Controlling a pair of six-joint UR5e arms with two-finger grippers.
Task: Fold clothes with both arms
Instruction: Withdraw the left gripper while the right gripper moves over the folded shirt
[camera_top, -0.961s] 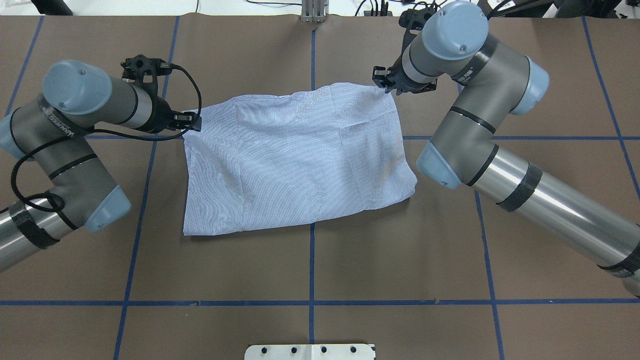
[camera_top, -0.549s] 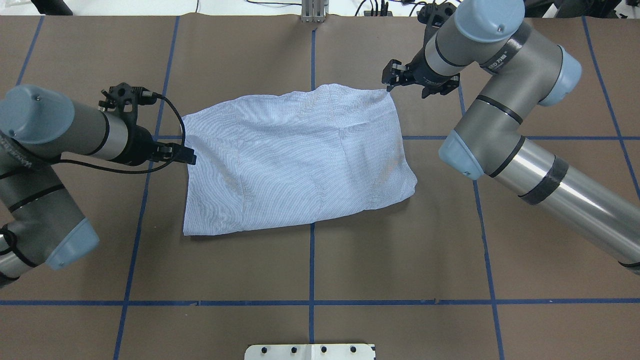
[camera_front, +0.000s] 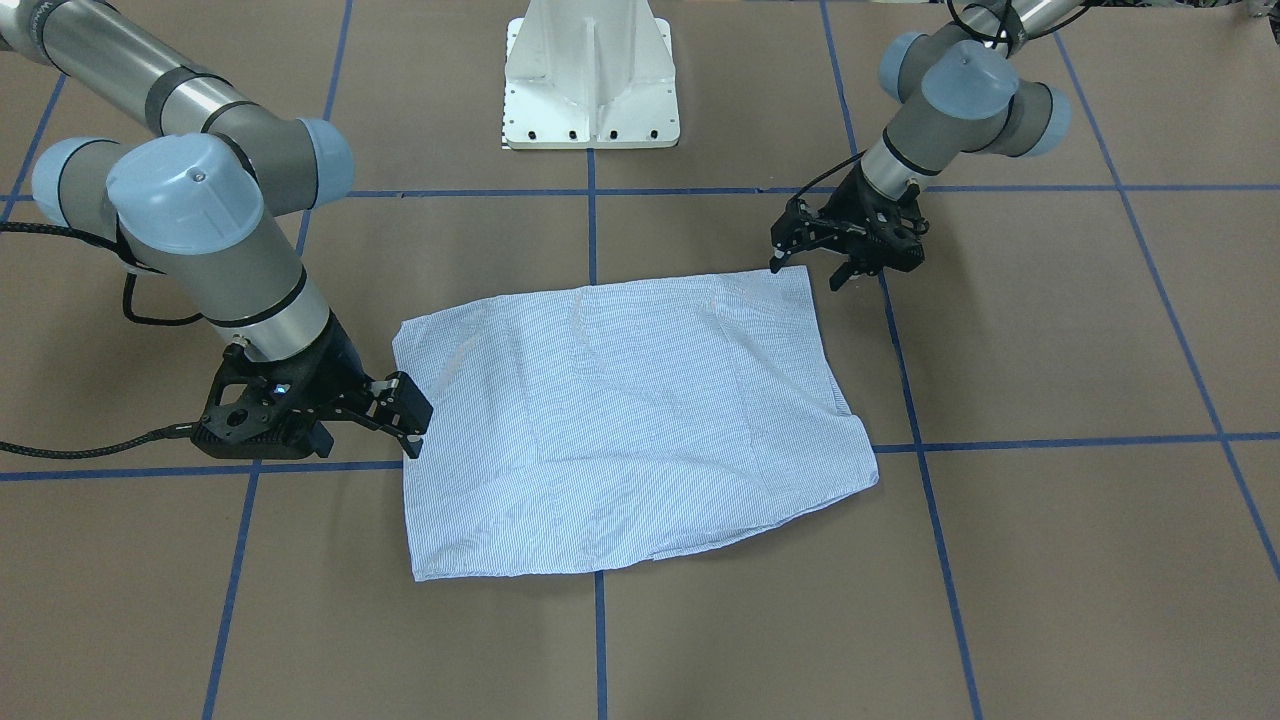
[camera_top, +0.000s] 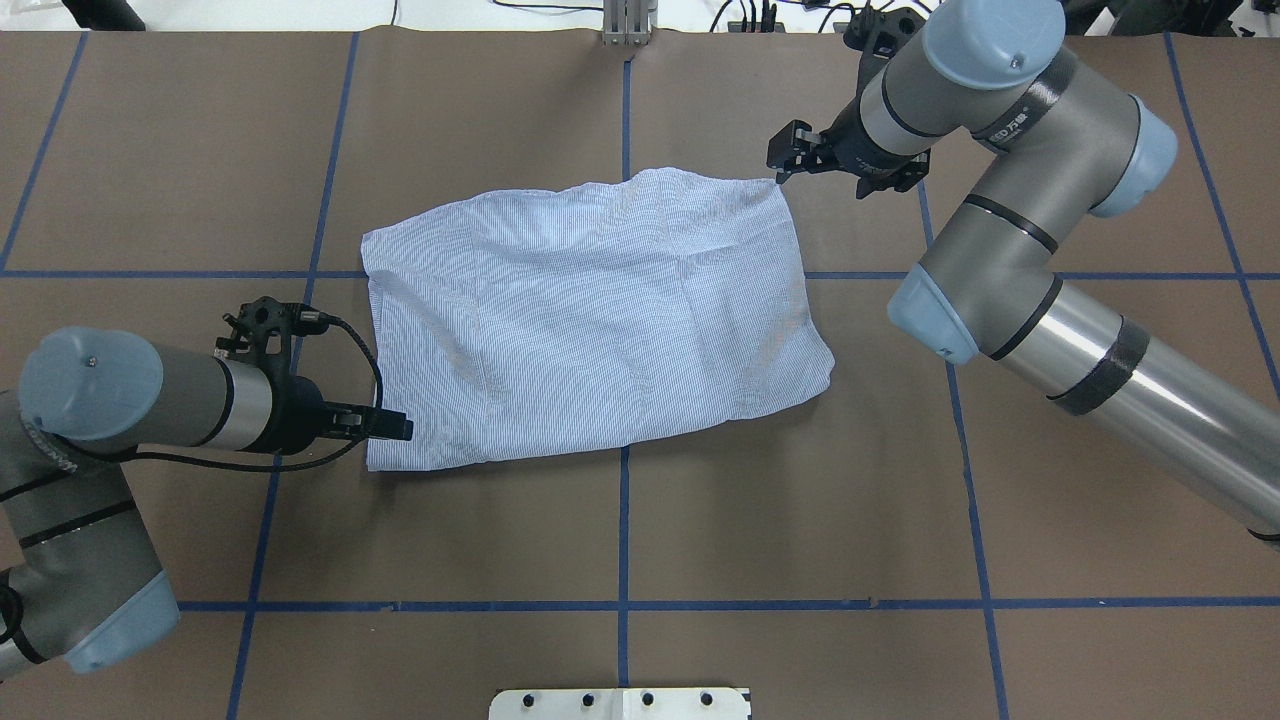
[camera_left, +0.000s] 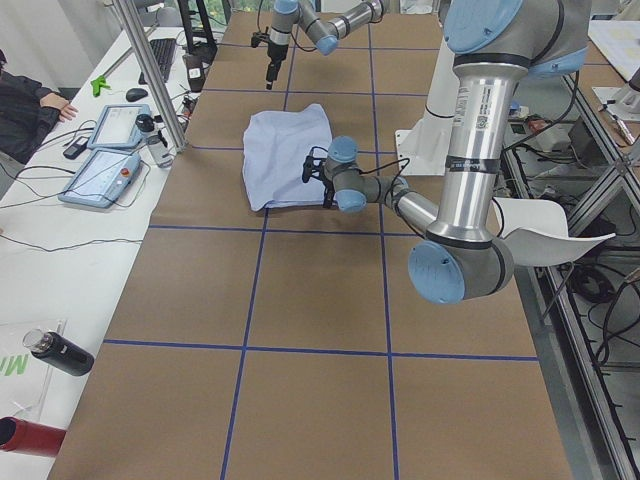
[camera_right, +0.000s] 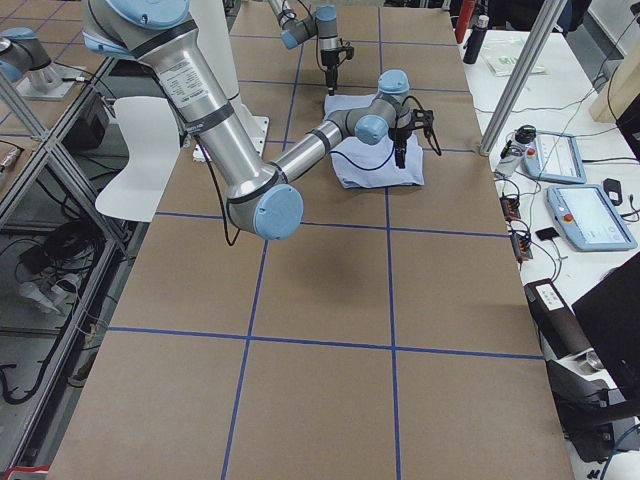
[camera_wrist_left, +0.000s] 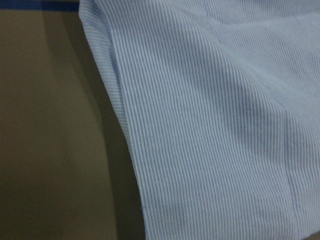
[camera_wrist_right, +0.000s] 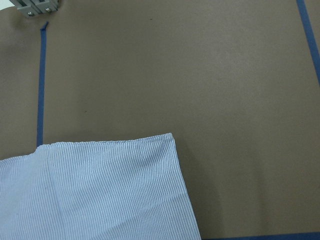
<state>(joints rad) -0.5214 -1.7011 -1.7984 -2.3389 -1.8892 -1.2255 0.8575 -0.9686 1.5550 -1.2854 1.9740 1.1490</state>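
Note:
The light blue striped shirt (camera_top: 590, 300) lies folded into a rough rectangle in the middle of the brown table (camera_top: 800, 480). Its collar, buttons and label are hidden. My left gripper (camera_top: 400, 428) is open and empty, low beside the shirt's near-left corner, also seen in the front view (camera_front: 806, 272). My right gripper (camera_top: 785, 165) is open and empty just off the far-right corner, also in the front view (camera_front: 415, 425). The left wrist view shows the shirt's side edge (camera_wrist_left: 225, 125). The right wrist view shows its far corner (camera_wrist_right: 90, 195). No fingers show in either.
The white pedestal base (camera_front: 590, 90) stands at the robot's side of the table. Blue tape lines (camera_top: 622, 520) grid the brown surface. A metal bracket (camera_top: 625, 20) sits at the far edge. A side desk with tablets (camera_left: 100, 170) lies beyond.
My left gripper has left the shirt's far-left corner and moved down along the left edge to the near-left corner. My right gripper has drawn slightly back from the far-right corner. The shirt lies still.

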